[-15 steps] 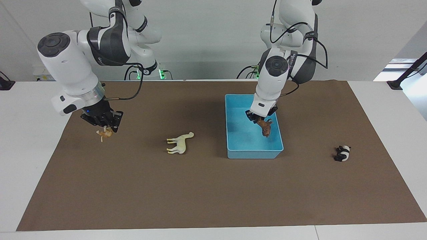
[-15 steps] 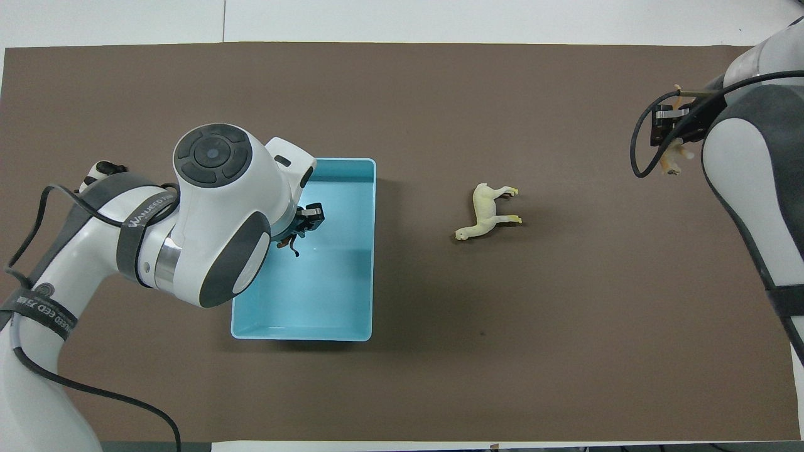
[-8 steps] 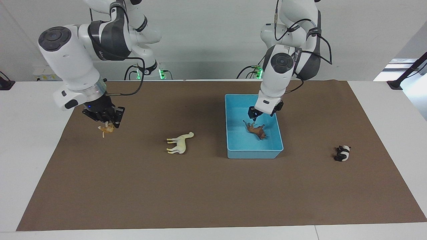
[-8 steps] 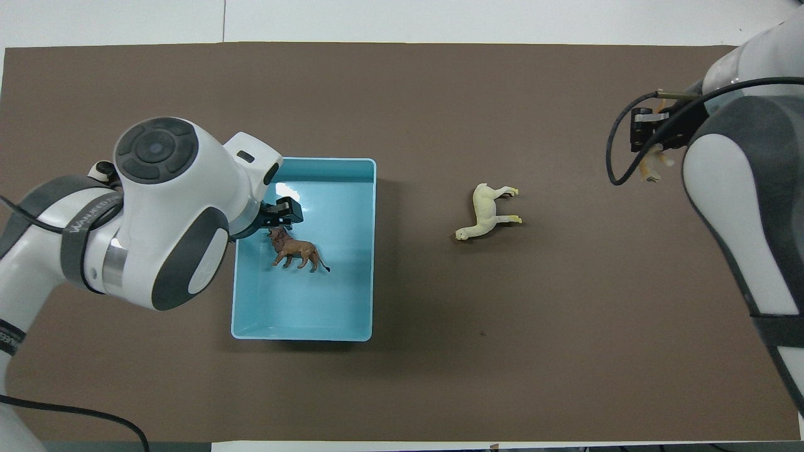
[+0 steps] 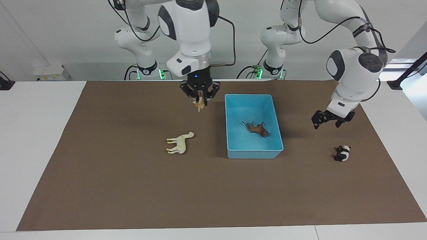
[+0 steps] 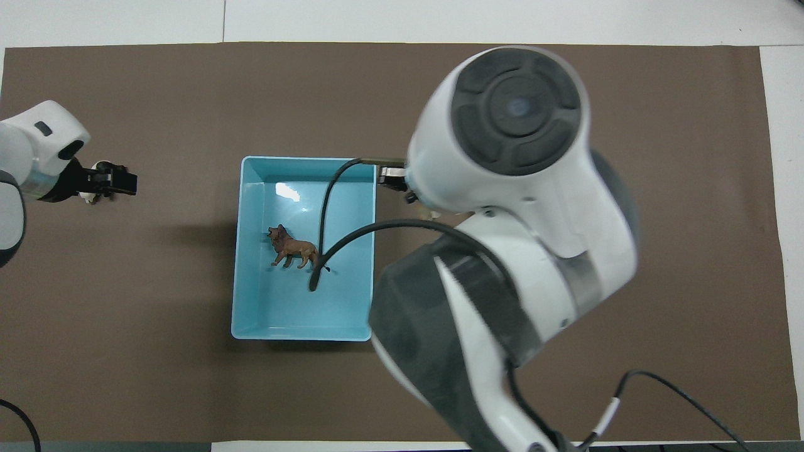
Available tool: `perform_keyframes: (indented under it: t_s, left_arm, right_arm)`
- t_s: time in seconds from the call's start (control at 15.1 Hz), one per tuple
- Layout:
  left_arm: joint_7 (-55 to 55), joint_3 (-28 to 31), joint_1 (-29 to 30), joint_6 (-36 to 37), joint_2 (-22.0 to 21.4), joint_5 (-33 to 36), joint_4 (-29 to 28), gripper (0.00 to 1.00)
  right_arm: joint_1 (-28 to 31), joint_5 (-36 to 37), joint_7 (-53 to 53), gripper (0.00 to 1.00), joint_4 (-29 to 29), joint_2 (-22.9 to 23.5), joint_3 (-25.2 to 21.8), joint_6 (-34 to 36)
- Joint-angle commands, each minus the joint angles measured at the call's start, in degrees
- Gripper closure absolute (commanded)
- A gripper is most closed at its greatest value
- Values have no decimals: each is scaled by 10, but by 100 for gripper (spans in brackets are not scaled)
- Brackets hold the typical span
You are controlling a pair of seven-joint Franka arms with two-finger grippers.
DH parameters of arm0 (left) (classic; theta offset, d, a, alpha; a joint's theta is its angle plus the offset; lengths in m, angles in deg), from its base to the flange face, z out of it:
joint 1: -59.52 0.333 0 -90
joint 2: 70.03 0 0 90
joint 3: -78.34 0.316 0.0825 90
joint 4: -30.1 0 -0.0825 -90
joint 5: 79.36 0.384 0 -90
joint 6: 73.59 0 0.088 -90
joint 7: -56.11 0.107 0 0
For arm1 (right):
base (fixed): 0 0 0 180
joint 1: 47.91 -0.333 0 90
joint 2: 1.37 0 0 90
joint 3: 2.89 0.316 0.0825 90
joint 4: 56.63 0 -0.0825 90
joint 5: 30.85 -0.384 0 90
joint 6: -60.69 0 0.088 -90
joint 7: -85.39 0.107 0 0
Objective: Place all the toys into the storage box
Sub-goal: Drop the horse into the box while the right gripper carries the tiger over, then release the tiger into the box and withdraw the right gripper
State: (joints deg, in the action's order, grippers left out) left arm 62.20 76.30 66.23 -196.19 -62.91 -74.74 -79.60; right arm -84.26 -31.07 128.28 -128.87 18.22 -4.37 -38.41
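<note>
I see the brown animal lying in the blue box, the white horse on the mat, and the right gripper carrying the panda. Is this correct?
Not quite. The right gripper carries the orange tiger, not the panda; the facing view shows it. The panda lies on the mat, below the open left gripper. The brown animal does lie in the blue box, and the white horse on the mat.

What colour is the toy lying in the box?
Brown: the toy in the light-blue box, clearest in the overhead view.

White arms, grey joints (black cables)
</note>
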Motion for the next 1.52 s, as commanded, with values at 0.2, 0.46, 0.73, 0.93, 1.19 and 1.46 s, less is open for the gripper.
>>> perform_keyframes:
  t_s: [0.2, 0.46, 0.73, 0.93, 1.19, 1.46]
  left_arm:
    - [25, -10, 85, -168, 69, 51, -2, 0]
    - [26, -10, 79, -186, 125, 51, 24, 0]
    - [31, -11, 71, -193, 145, 52, 19, 0]
    - [31, -10, 68, -229, 164, 51, 19, 0]
    - [32, -10, 67, -254, 185, 51, 18, 0]
    - [31, -10, 69, -284, 201, 52, 19, 0]
  right_arm:
    - [-77, 8, 55, 100, 120, 162, -17, -65]
    - [-101, 22, 55, 100, 140, 236, -19, -128]
    - [-106, 20, 61, 100, 142, 253, -15, -167]
    - [-105, 19, 75, 0, 141, 251, -17, -151]
    - [-90, 21, 91, 0, 141, 216, -30, -66]
    - [-32, 16, 52, 0, 128, 133, -70, -1]
